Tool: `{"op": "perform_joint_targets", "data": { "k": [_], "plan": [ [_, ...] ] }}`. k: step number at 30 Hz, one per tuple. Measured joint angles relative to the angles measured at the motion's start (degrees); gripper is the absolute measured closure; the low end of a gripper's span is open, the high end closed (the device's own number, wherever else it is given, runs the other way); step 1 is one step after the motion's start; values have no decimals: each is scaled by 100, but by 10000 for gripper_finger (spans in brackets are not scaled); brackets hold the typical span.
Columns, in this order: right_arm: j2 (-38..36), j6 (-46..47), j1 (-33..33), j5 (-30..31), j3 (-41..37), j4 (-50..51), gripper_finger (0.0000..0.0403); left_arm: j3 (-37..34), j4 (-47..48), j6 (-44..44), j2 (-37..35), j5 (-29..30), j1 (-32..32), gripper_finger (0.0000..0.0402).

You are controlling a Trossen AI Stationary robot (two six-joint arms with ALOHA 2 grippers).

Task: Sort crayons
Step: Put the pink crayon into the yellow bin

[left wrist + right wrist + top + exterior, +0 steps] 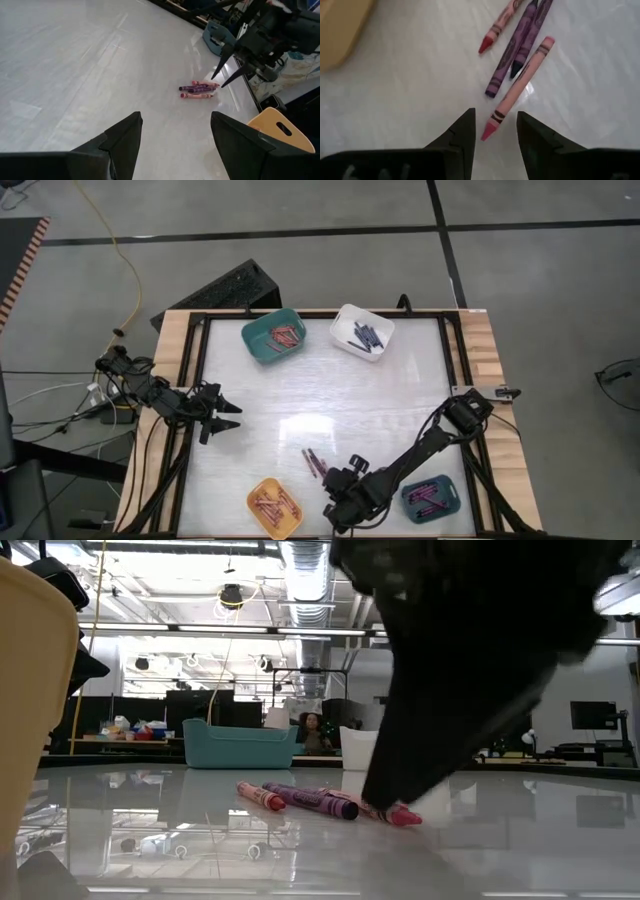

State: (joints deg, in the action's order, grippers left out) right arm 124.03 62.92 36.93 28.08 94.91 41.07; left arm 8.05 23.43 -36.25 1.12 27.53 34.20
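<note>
Crayons lie loose on the tabletop near its front edge, four in a small cluster: a pink one, two purple ones touching side by side, and a reddish one beyond them. More already sit in the bins: the teal bin, white bin, yellow bin and a dark tray at my right.

My right tool hovers low over the cluster, fingers parted a moderate way and empty, with the pink crayon's tip lying between them. My left tool waits open at the left edge.

I judge the step to be picking that pink crayon. To do it well I should move forward so the fingers straddle its middle rather than its tip, and turn the wrist until they cross its length squarely. It lies just beside a purple one, so I must drop one finger into the narrow gap without nudging the neighbour, press down to the tabletop, then close gently.
</note>
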Motion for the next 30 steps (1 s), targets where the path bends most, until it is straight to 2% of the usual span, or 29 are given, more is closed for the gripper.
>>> {"op": "perform_joint_targets", "data": {
  "k": [5,19,30],
  "plan": [
    [6,44,4,-56,-278,-657,265,-1,2,0,0,0,0,174],
    [4,96,4,-60,-327,-685,268,1,2,0,-1,0,0,174],
    [-3,356,4,-62,-327,-580,352,1,2,0,-2,2,0,174]
  ]
}}
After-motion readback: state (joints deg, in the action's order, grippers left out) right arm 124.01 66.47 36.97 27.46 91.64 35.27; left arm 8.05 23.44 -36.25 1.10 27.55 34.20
